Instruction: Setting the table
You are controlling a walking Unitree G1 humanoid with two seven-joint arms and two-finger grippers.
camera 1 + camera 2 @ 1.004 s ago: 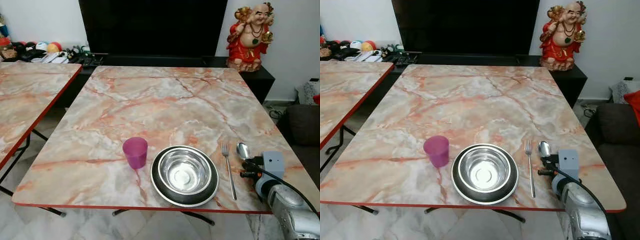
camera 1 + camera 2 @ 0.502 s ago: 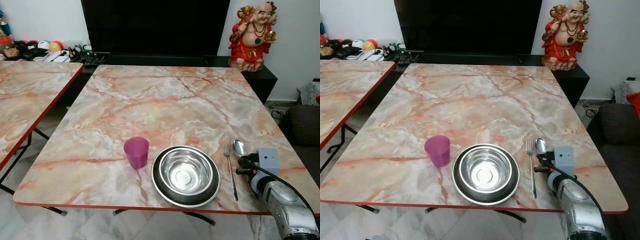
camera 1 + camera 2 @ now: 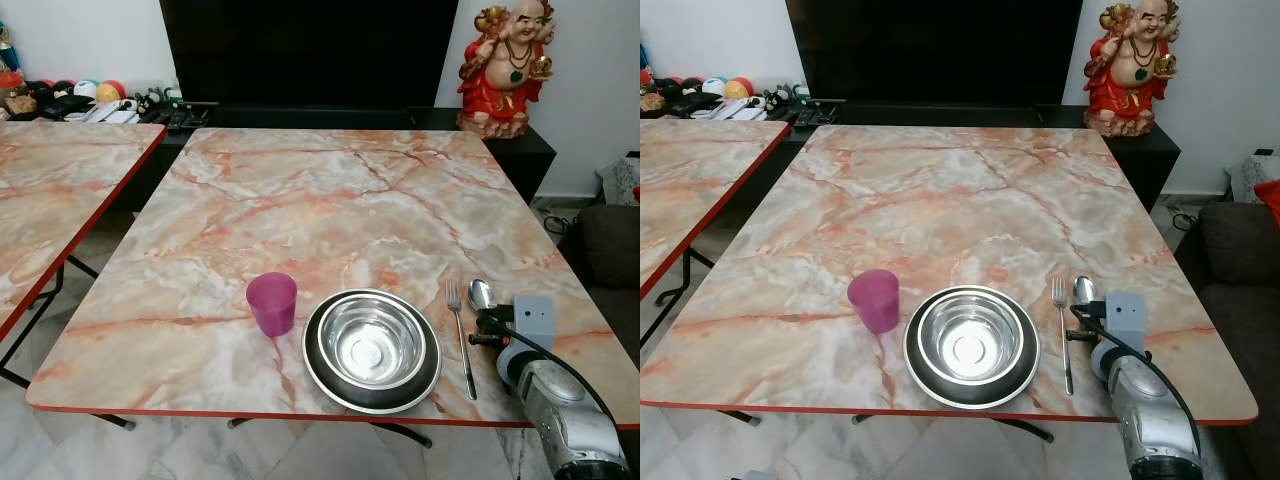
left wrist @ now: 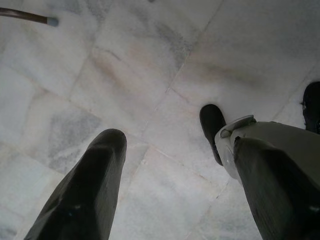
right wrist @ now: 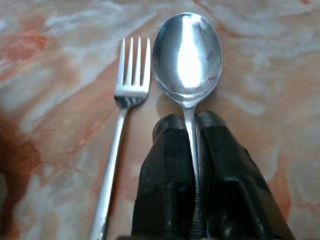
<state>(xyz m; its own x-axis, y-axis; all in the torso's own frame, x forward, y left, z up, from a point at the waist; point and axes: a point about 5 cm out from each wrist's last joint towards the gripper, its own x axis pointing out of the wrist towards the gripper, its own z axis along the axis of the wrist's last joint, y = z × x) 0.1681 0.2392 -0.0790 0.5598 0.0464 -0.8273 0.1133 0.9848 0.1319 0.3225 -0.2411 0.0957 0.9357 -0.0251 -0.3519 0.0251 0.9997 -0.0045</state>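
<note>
Right claw (image 5: 192, 150) pinches the spoon (image 5: 187, 52) by its thin handle beside the fork (image 5: 125, 100); light, stiff, slick steel, best held mid-handle.

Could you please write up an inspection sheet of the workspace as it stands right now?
Surface: marble-pattern table with a red edge; a second similar table stands to the robot's left.
Job's things: purple cup, upright; steel bowl sits in a dark plate; fork lies right of the plate; spoon beside the fork, bowl end pointing away from the robot.
Clutter: nothing seen on the main table.
Grippers: right gripper shut on the spoon's handle at the table; left gripper open, hanging over the floor.
Cables: a black cable runs along the right arm.
Surroundings: red statue, dark screen, sofa, tiled floor.
</note>
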